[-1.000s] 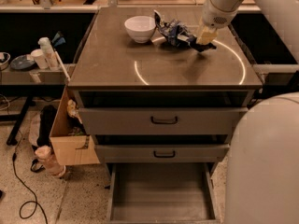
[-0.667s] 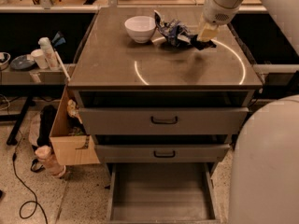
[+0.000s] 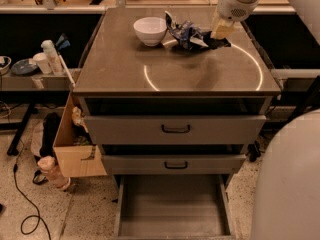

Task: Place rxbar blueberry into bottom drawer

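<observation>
Jaws of the gripper (image 3: 221,35) clamp the rxbar blueberry (image 3: 223,43) near the desk (image 3: 200,71) back right corner, beside a chip bag (image 3: 186,34).

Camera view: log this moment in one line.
gripper at rxbar blueberry, beside chip bag | bottom drawer open
</observation>
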Controlling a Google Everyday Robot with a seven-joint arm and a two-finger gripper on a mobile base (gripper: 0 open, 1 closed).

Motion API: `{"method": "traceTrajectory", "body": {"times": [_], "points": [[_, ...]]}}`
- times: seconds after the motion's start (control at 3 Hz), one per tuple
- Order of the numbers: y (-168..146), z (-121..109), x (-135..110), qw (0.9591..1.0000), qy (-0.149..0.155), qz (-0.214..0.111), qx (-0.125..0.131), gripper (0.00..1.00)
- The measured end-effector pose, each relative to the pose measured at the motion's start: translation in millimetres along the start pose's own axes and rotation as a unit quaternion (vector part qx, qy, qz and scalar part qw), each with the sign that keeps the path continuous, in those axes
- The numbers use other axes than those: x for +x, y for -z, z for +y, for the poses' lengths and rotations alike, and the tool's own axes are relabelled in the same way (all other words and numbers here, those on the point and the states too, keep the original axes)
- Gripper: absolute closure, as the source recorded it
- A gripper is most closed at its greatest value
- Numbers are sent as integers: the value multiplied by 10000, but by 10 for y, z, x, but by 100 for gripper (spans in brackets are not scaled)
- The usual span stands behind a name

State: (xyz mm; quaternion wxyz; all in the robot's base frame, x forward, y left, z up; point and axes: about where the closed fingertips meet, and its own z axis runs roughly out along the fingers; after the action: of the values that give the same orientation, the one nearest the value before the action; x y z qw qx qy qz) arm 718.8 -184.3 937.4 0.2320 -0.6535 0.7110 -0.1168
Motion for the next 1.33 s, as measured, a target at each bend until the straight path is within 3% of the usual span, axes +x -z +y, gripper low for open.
{"method": "traceTrajectory", "body": {"times": [1.33], "points": [[450, 877, 229, 9995, -262, 127, -129, 100]]}}
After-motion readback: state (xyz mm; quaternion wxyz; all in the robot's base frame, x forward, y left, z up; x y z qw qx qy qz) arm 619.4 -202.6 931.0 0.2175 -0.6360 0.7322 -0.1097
